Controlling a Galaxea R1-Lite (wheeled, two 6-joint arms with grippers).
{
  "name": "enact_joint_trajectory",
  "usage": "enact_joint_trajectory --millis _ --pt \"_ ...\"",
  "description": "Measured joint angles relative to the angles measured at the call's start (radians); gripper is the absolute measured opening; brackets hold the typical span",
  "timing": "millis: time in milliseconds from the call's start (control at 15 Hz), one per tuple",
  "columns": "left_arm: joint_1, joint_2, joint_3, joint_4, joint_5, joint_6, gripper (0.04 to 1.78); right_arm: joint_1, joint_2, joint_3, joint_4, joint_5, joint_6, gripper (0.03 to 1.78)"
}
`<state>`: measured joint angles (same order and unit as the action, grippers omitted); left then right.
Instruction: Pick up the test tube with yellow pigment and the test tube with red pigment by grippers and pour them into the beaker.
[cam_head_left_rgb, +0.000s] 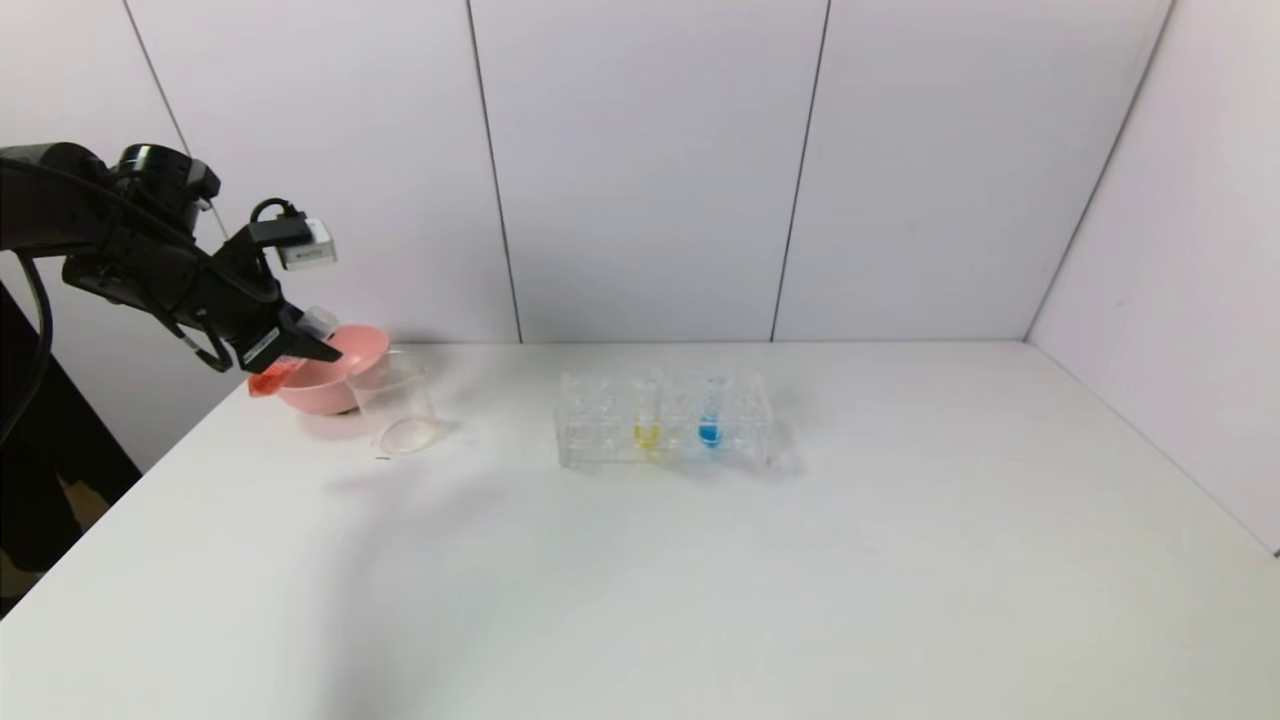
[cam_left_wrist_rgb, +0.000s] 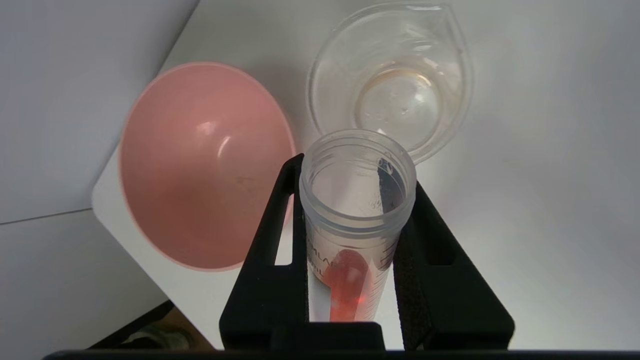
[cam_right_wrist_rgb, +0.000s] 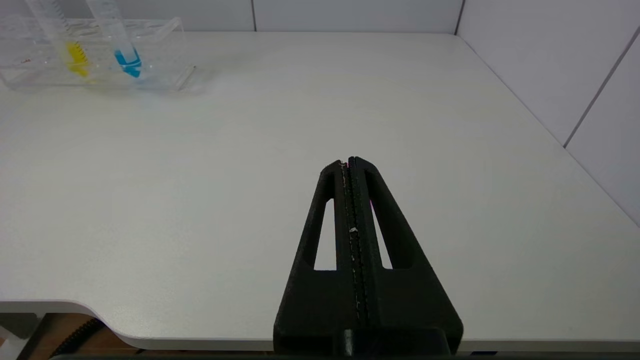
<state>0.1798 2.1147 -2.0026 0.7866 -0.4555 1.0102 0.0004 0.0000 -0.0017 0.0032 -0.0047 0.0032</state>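
Left claw (cam_head_left_rgb: 300, 345): up off the table at the far left, above the pink bowl and just left of the beaker. Clamped on the test tube with red pigment, one finger (cam_left_wrist_rgb: 272, 250) on each side of the tube.

Test tube with red pigment (cam_left_wrist_rgb: 357, 220): held tilted in the left claw, open mouth towards the beaker, closed tip back by the claw's base. A little red-orange liquid sits low at the tip; faint graduation marks on the wall. From the head view the red tip (cam_head_left_rgb: 268, 380) pokes out on the left under the claw.

Beaker (cam_head_left_rgb: 392, 405): clear, standing on the table just right of the pink bowl, pouring lip on the far side from the claw in the left wrist view. Looks to hold no coloured liquid.

Pink bowl (cam_head_left_rgb: 335, 385): far-left corner of the table, touching or nearly touching the beaker; cannot tell which.

Tube rack (cam_head_left_rgb: 665, 420): clear, mid-table, well right of the beaker.

Test tube with yellow pigment (cam_head_left_rgb: 647, 415): upright in the rack, yellow at its tip.

Blue-liquid tube (cam_head_left_rgb: 710, 415): upright in the rack, just right of the yellow one.

Right claw (cam_right_wrist_rgb: 350, 162): fingers pressed together, holding nothing, up above the near right part of the table, well apart from the rack.

Table (cam_head_left_rgb: 700, 580): white, walled by pale panels at the far and right sides.
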Motion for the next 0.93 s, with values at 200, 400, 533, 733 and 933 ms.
enact_joint_trajectory --millis 200,400,533,733,933 --pt "-0.007 -0.003 -0.003 0.017 -0.001 -0.013 0.49 0.0 0.0 0.0 0.0 0.0 0.0 0.11" --pt "-0.011 -0.01 -0.006 0.04 0.003 -0.052 0.49 0.0 0.0 0.0 0.0 0.0 0.0 0.11" --pt "-0.01 -0.015 -0.01 0.06 0.008 -0.081 0.49 0.0 0.0 0.0 0.0 0.0 0.0 0.11" --pt "-0.011 -0.018 -0.011 0.072 0.011 -0.083 0.49 0.0 0.0 0.0 0.0 0.0 0.0 0.11" --pt "-0.009 -0.017 -0.012 0.079 0.014 -0.083 0.49 0.0 0.0 0.0 0.0 0.0 0.0 0.11"
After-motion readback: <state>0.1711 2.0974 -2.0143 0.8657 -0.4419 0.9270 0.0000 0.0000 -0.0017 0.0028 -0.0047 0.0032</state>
